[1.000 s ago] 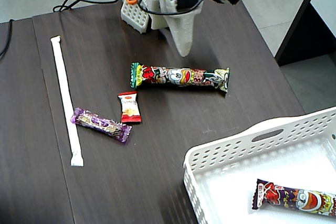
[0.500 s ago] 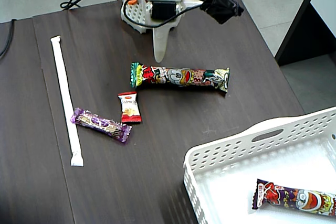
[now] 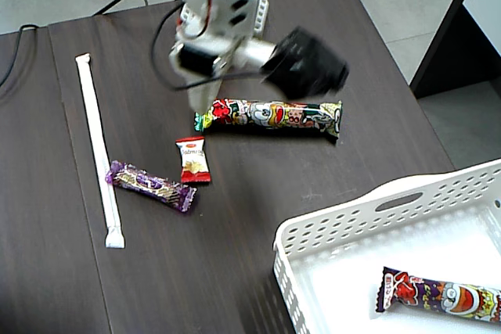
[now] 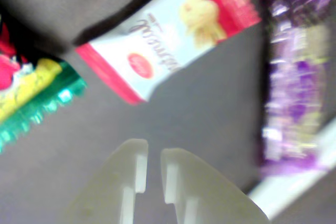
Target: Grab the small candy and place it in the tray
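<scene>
The small candy [image 3: 192, 159], cream-white with red ends, lies on the dark table left of centre. In the wrist view it [image 4: 168, 35] lies tilted just beyond the fingertips, not touched. My gripper [image 3: 200, 105] hangs over the table above the candy, beside the left end of the long snack stick. In the wrist view its pale fingers [image 4: 153, 148] stand nearly together with a thin slit between them, holding nothing. The white perforated tray [image 3: 337, 232] sits at the lower right of the fixed view.
A long cartoon-printed snack stick [image 3: 270, 115] lies right of the gripper; its green end shows in the wrist view [image 4: 37, 103]. A purple foil candy [image 3: 151, 185] and a long white paper stick [image 3: 98, 146] lie left. Another snack stick [image 3: 438, 295] lies in the tray.
</scene>
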`<state>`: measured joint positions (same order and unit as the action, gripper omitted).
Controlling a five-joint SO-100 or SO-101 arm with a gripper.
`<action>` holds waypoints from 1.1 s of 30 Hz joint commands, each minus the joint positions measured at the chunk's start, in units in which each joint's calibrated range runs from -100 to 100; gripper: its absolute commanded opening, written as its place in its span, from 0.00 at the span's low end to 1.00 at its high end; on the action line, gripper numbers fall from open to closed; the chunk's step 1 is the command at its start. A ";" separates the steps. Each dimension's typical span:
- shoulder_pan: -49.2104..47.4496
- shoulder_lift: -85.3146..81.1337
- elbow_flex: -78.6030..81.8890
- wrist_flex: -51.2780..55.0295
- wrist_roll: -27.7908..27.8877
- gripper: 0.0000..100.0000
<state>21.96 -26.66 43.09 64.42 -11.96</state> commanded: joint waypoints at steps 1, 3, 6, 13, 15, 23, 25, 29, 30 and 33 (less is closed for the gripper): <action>0.97 8.87 -9.66 0.31 -6.29 0.02; 0.97 11.30 -10.67 0.05 -10.70 0.02; 0.67 13.56 -10.94 -0.38 -17.10 0.02; 0.82 14.73 -10.48 -0.38 -20.36 0.02; 0.89 14.98 -10.03 -0.55 -22.19 0.02; 0.82 23.10 -10.85 -8.08 -23.66 0.04; 1.04 24.52 -10.94 -8.34 -23.35 0.09; 2.44 24.27 -11.40 -7.06 -23.29 0.18; 2.81 24.10 -11.67 -6.89 -23.24 0.19; 3.03 24.10 -12.22 -6.80 -23.24 0.19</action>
<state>24.06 -1.29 35.44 57.25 -35.38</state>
